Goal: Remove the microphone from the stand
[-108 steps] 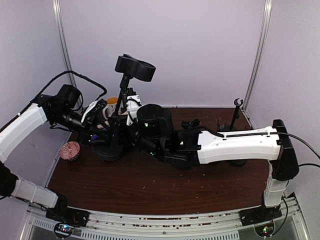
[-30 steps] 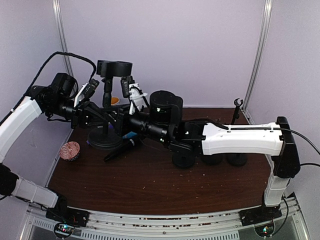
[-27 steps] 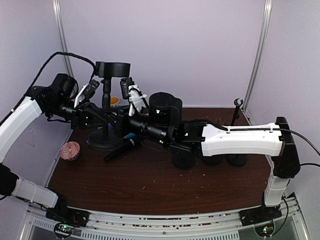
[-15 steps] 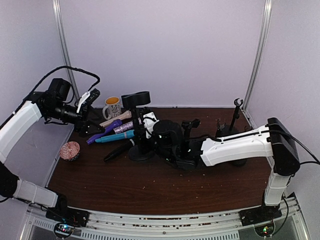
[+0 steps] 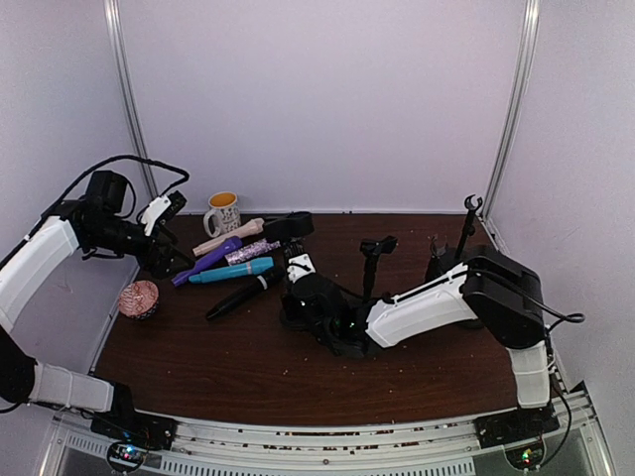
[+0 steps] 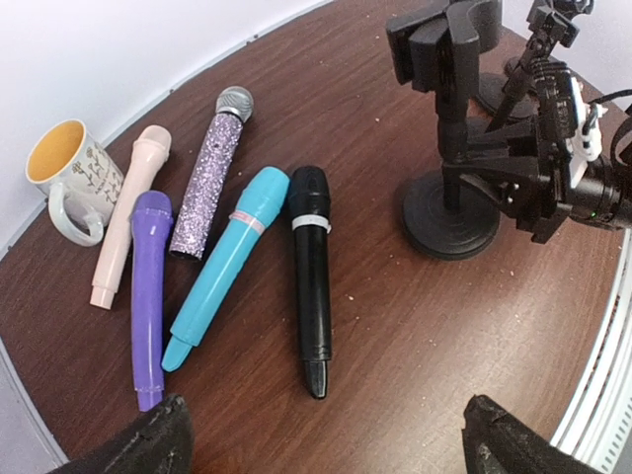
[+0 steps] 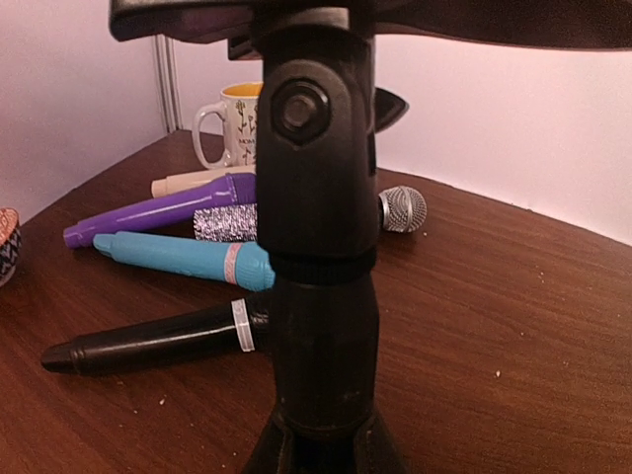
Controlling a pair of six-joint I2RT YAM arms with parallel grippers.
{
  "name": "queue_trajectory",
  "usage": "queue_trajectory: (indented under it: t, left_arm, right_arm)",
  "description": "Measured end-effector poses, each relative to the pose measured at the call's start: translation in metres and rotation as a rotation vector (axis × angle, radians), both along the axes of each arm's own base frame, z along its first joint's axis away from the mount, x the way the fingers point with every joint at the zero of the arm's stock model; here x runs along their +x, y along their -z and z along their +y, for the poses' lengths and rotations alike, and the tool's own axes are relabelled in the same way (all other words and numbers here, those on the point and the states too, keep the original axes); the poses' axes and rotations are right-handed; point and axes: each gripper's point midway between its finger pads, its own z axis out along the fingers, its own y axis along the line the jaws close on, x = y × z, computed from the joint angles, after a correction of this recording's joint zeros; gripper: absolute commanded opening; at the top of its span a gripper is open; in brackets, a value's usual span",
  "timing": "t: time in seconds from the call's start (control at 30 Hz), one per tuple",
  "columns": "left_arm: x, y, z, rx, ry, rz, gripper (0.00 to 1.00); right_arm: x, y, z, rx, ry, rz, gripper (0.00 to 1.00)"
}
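I judge the task as nearly complete. The clip (image 6: 434, 39) on top of the stand (image 6: 452, 212) holds nothing; both wrist views agree on this. Five mics lie flat on the surface (image 6: 415, 346), in a loose row to one side of the stand. The black mic (image 6: 312, 281) is nearest to the stand but apart from its base. Then come the teal mic (image 6: 225, 265), glitter mic, purple mic and cream mic (image 6: 126, 229), w/ a mug (image 6: 67, 178) at the far end. Which one is the task's mic I cannot tell for sure. My guess is the black one, since it lies closest to the stand.

L tool (image 6: 324, 439) is wide open, holding nothing, and hangs above the row of mics, w/ the black mic approx. ahead of its middle. R tool (image 6: 482, 180) is closed narrow on the stand's pole, about halfway up. The stand is upright on the surface.

What is left, in my opinion, is only to let the stand go w/o tipping it and take both arms away. If R tool opens too quick or pulls sideways, the stand could fall on the mics beside it. No mic needs more handling, as far as I see.
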Motion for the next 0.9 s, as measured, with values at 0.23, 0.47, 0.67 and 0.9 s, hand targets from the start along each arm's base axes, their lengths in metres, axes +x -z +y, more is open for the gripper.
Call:
queue_trajectory:
  t: [0.23, 0.47, 0.67, 0.9]
  left_arm:
    - [0.003, 0.003, 0.008, 0.021, -0.032, -0.018, 0.98]
    - [0.01, -0.003, 0.015, 0.012, -0.062, -0.051, 0.98]
    - [0.023, -0.01, 0.022, -0.008, -0.105, -0.088, 0.98]
    - [0.042, 0.006, 0.031, -0.022, -0.172, -0.127, 0.98]
  right_arm:
    - [-0.01, 0.016, 0.005, 0.001, 0.032, -0.015, 0.82]
    - [-0.034, 0.007, 0.015, 0.03, 0.016, -0.049, 1.0]
    - [-0.062, 0.008, -0.007, 0.006, -0.006, -0.034, 1.0]
    - [-0.083, -0.07, -0.07, 0.128, 0.031, -0.062, 1.0]
